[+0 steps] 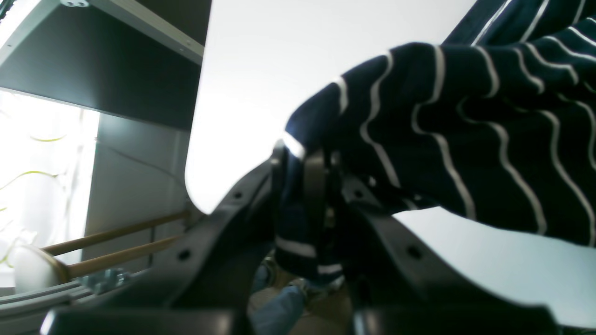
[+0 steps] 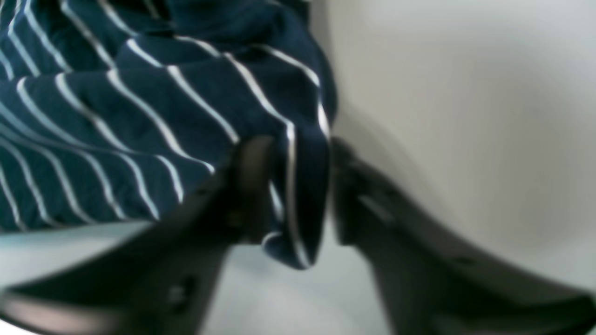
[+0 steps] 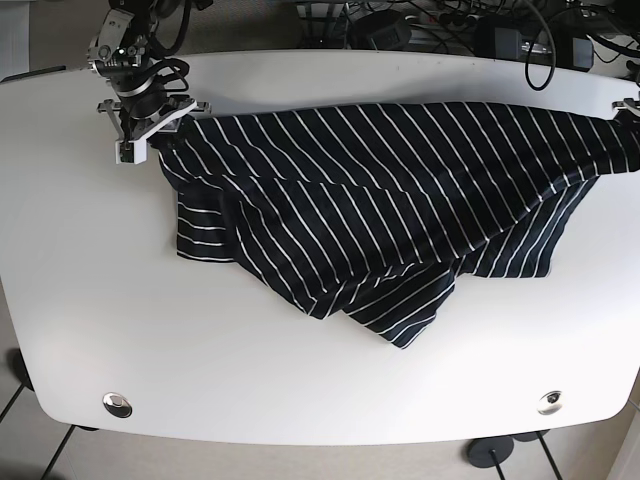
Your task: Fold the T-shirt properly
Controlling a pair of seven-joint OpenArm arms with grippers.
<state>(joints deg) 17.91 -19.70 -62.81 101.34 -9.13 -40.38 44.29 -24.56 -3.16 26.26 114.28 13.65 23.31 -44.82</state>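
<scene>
The navy T-shirt (image 3: 400, 200) with thin white stripes lies crumpled on the white table (image 3: 300, 380), stretched along its far side between both arms. My right gripper (image 3: 165, 135) at the far left is partly open around one edge of the shirt; in the right wrist view its jaws (image 2: 291, 181) are around a fold of striped cloth (image 2: 116, 116). My left gripper (image 3: 628, 105) is at the far right edge of the base view, mostly cut off. In the left wrist view it (image 1: 298, 181) is shut on a bunch of the shirt (image 1: 465, 130), near the table's rounded corner.
Cables and power bricks (image 3: 500, 30) lie beyond the table's far edge. Two metal discs (image 3: 118, 404) (image 3: 549, 402) are set in the table near its front edge. The left wrist view shows wooden rods (image 1: 116, 237) and a dark shelf (image 1: 102, 70) past the table's corner.
</scene>
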